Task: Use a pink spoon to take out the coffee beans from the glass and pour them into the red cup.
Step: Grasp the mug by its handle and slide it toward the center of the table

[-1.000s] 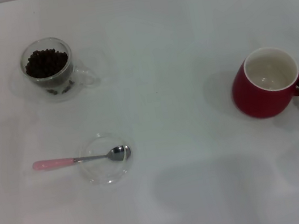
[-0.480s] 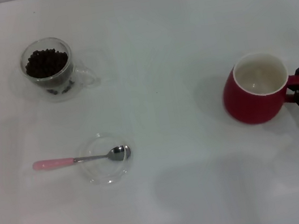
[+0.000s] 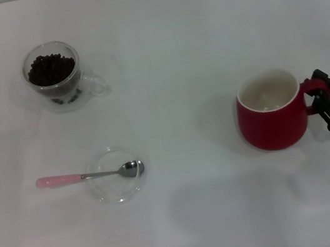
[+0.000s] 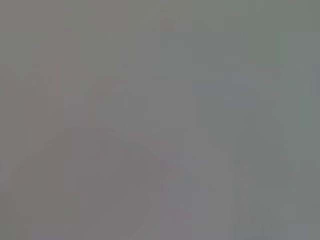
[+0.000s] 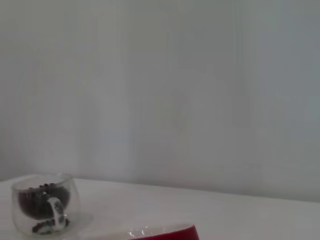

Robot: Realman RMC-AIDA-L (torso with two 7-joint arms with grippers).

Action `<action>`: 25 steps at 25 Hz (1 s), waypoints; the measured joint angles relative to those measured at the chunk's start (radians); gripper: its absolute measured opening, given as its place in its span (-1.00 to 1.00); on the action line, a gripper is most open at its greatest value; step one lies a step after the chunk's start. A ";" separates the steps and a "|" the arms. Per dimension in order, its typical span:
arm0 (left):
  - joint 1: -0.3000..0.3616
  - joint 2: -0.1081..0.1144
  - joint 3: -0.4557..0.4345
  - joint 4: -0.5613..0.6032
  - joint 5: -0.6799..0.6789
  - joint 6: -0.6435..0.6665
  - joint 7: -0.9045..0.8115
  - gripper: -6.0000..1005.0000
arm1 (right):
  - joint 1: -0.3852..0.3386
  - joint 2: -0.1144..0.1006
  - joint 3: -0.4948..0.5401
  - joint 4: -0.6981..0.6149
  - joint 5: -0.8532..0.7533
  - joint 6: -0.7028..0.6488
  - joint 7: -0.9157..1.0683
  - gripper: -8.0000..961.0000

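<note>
Right gripper (image 3: 316, 97) clamped on red cup (image 3: 272, 119) handle, cup held just above table (image 3: 169, 34) at right side. Pink spoon (image 3: 91, 174) well off toward left side, long axis crosswise, handle pointing left, bowl in clear dish (image 3: 117, 185); glass (image 3: 54, 75) of coffee beans (image 3: 51, 68) beyond it. Left gripper unseen, likely nearer spoon.

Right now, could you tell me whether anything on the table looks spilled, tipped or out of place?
Nothing stands out. The glass is upright with the beans inside, the spoon rests across the clear dish, and the right gripper holds the upright cup by its handle.
</note>
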 joint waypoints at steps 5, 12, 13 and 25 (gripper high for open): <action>0.001 0.000 -0.001 0.000 0.000 0.000 0.001 0.74 | 0.009 0.000 -0.030 -0.003 -0.004 -0.022 0.014 -0.58; 0.001 0.000 -0.001 0.002 -0.002 -0.001 -0.002 0.74 | 0.018 -0.001 -0.129 -0.048 -0.005 -0.032 0.055 -0.60; 0.000 0.000 -0.001 0.002 -0.002 -0.001 -0.002 0.74 | 0.019 0.000 -0.151 -0.061 -0.005 -0.032 0.065 -0.60; 0.013 -0.003 0.000 0.000 -0.001 0.006 -0.007 0.74 | 0.024 0.000 -0.557 -0.293 0.191 0.111 0.133 -0.60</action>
